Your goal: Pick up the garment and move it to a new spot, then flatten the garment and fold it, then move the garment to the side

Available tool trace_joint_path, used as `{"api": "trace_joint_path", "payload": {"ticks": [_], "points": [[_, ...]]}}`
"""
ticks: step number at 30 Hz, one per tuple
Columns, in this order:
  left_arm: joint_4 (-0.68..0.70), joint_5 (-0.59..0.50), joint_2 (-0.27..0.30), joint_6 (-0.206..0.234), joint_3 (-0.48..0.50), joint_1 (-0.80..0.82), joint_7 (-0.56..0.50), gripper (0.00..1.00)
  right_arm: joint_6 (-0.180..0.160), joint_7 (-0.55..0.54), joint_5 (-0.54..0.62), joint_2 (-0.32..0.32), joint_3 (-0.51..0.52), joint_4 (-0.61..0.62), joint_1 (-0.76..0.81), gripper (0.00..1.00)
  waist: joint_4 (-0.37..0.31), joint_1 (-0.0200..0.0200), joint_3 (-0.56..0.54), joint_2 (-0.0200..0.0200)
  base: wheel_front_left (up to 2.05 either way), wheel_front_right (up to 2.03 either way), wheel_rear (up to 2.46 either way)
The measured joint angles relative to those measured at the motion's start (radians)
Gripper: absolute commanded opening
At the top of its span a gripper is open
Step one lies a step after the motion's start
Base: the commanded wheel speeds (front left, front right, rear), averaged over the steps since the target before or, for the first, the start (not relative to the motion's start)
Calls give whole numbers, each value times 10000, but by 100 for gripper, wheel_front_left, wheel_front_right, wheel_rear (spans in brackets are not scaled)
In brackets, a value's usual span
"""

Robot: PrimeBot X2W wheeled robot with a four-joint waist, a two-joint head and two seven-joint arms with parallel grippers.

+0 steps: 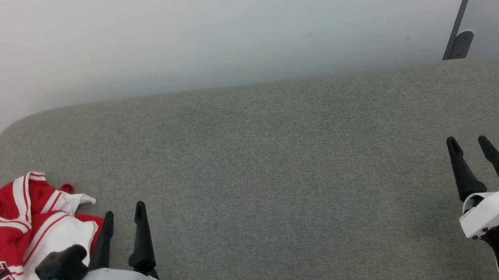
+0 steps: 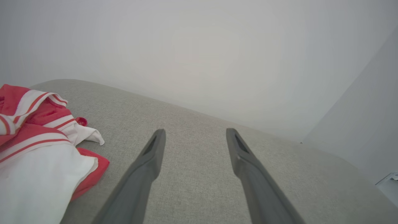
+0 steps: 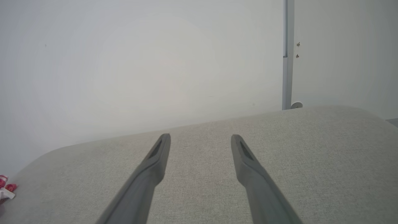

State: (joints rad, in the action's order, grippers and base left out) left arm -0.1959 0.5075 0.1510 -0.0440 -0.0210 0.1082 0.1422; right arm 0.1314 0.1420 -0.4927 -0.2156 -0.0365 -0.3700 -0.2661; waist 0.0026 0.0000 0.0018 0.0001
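**Head view.** The garment (image 1: 21, 236), a crumpled jersey of thin red fabric with white panels, red-and-white striped trim and black white-outlined lettering, lies bunched at the near left corner of the grey woven-fabric padded surface (image 1: 279, 155). The left gripper (image 1: 124, 209) hovers just beside the heap's right edge, its two dark fingers spread and holding nothing. The right gripper (image 1: 467, 139) sits well apart at the far right, likewise spread and empty. The lettering is cut by folds and cannot be read. A white wall (image 1: 217, 21) and a slanted grey metal post (image 1: 464, 7) stand behind.

**Left wrist view.** The left gripper (image 2: 196, 132) points past the garment (image 2: 37, 155) over bare surface. The pick-up appears not yet begun. A sound grasp would likely turn the fingers toward the heap and pinch a raised fold, not a single loose edge, so the thin cloth lifts whole. A small round red spot (image 2: 81, 121) by the white flap is too small to identify, and the frame edge crops the heap.

**Right wrist view.** The right gripper (image 3: 200, 137) is open over bare surface. A sliver of the garment (image 3: 6, 189) shows at the left margin.
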Motion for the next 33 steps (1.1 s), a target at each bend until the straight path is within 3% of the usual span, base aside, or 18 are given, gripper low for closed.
{"api": "trace_joint_path", "payload": {"ticks": [23,33], "points": [[-297,-1758,4,-178,-117,92,550,100,0,533,1797,-79,119,-6,-79,100,41,0,-118,0,0,0,0],[-472,-2393,-84,-399,109,160,765,100,0,756,1952,-46,228,13,-65,100,84,0,-160,0,0,0,0]]}}
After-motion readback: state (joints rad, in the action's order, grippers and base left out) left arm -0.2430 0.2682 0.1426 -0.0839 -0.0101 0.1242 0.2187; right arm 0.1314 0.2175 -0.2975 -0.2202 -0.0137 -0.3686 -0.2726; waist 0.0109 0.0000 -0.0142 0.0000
